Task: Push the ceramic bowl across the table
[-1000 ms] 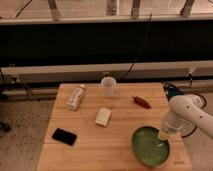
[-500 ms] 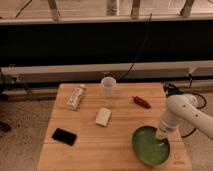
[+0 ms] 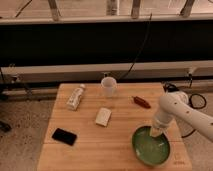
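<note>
The green ceramic bowl [image 3: 150,146] sits near the front right corner of the light wooden table [image 3: 95,140]. My white arm comes in from the right, and my gripper [image 3: 155,132] points down at the bowl's far rim, touching or just inside it. The bowl stands upright and looks empty.
A white cup [image 3: 108,86] stands at the table's far middle. A plastic bottle [image 3: 75,97] lies at the far left, a white packet [image 3: 103,116] in the middle, a black phone [image 3: 64,136] at the front left and a red item [image 3: 141,102] at the far right.
The arm has drifted slightly left and the gripper stays at the bowl's far rim. The bowl has moved little, if at all.
</note>
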Robot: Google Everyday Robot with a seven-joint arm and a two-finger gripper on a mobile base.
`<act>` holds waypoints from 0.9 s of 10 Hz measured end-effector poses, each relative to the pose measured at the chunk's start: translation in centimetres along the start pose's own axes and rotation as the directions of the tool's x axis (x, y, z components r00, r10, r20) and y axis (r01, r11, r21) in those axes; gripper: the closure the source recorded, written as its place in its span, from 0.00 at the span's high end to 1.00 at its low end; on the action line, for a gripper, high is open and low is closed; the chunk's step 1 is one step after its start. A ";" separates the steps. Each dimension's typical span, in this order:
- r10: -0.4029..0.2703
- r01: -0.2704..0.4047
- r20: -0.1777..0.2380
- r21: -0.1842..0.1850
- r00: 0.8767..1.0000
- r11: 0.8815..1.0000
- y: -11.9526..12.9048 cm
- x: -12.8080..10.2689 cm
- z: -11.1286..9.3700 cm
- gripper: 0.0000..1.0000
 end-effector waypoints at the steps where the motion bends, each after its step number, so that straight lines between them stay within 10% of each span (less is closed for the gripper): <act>1: -0.012 0.012 0.001 0.006 1.000 1.000 -0.4 -0.9 0.6 0.01; 9: -0.113 0.115 -0.052 0.047 0.992 0.992 -2.4 -7.7 2.1 0.01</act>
